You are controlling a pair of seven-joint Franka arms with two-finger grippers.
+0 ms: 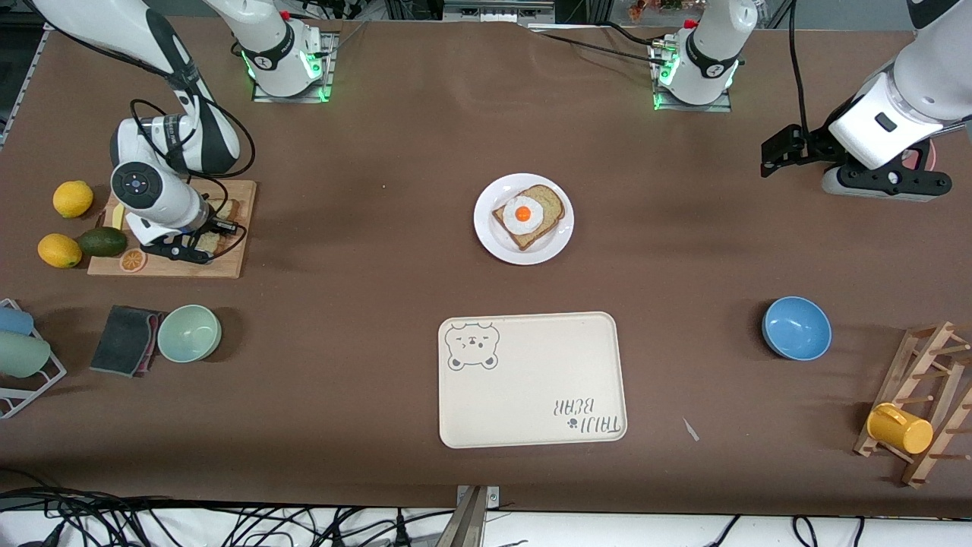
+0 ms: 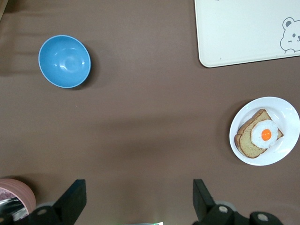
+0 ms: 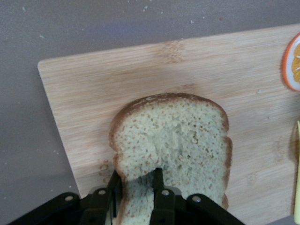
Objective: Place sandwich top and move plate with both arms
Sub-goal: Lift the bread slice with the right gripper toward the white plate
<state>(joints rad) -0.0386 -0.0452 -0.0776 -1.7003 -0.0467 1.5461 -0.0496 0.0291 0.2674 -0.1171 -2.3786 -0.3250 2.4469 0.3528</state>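
Even overhead light falls across the brown table (image 1: 380,228); soft shadows trail the bowls, and the wrist views stay sharp.

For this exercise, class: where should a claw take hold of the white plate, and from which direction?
Grip the plate at its bare raised rim, coming down from above. It lies flat on the table, so only the thin lip offers an edge. The egg-topped bread fills the centre, but bare rim shows toward each arm's end. The left claw waits open, while the right claw is closing on the sandwich top at the cutting board.

Brown table (image 1: 364,228) (plate (image 1: 497,243), tray (image 1: 531,395), bowls (image 1: 796,328))
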